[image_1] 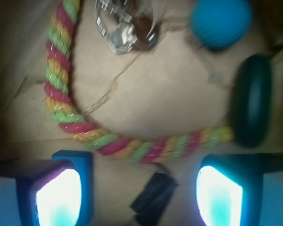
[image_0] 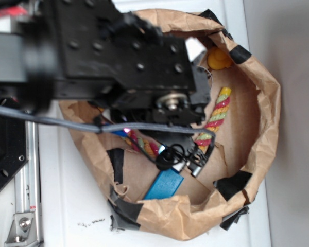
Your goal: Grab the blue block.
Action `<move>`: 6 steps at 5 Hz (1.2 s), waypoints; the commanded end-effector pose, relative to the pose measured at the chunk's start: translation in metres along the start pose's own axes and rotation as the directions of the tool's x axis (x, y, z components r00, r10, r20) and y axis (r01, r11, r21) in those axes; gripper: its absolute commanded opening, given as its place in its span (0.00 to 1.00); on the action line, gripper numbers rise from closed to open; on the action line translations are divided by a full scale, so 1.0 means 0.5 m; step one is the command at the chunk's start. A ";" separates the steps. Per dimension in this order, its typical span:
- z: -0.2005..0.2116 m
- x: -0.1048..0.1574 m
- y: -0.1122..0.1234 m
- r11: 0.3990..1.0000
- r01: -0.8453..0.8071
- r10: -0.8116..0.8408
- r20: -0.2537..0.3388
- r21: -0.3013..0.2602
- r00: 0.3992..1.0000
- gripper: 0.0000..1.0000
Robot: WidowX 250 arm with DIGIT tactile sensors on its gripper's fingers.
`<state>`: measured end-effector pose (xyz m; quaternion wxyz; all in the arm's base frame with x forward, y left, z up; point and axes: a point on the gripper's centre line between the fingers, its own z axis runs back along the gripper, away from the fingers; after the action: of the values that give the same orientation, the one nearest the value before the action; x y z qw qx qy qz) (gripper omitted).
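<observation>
The blue block (image_0: 164, 184) is a flat bright blue slab lying on the floor of a brown paper basin (image_0: 257, 118), near its front wall. In the wrist view the blue block (image_1: 84, 181) shows behind and beside my left finger (image_1: 56, 197), mostly hidden by it. My gripper (image_1: 139, 197) is open, its jaws wide apart, with nothing between them except a strip of black tape (image_1: 153, 197) on the paper. In the exterior view the gripper (image_0: 188, 164) hangs just above and to the right of the block.
A striped rope toy (image_1: 61, 75) curves across the floor ahead of the fingers. A teal-blue ball (image_1: 221, 21), a dark teal capsule (image_1: 252, 99) and a shiny metal piece (image_1: 127, 26) lie beyond. An orange object (image_0: 219, 59) sits at the far wall. The basin's rim is patched with black tape.
</observation>
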<state>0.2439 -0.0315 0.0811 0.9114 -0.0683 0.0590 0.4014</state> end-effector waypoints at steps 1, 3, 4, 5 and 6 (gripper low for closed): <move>-0.079 -0.082 -0.068 0.996 0.077 -0.079 -0.056 -0.045 0.995 1.00; -0.150 -0.076 -0.098 0.995 0.089 -0.090 -0.031 -0.044 0.995 1.00; -0.170 -0.056 -0.089 0.998 0.059 -0.060 -0.023 -0.029 0.998 0.94; -0.167 -0.042 -0.071 0.998 0.055 -0.055 -0.005 -0.021 0.998 0.00; -0.072 0.001 -0.041 0.984 0.181 -0.177 0.177 -0.004 0.968 0.00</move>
<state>0.2521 -0.0570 0.0395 0.9481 -0.0322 -0.0113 0.3161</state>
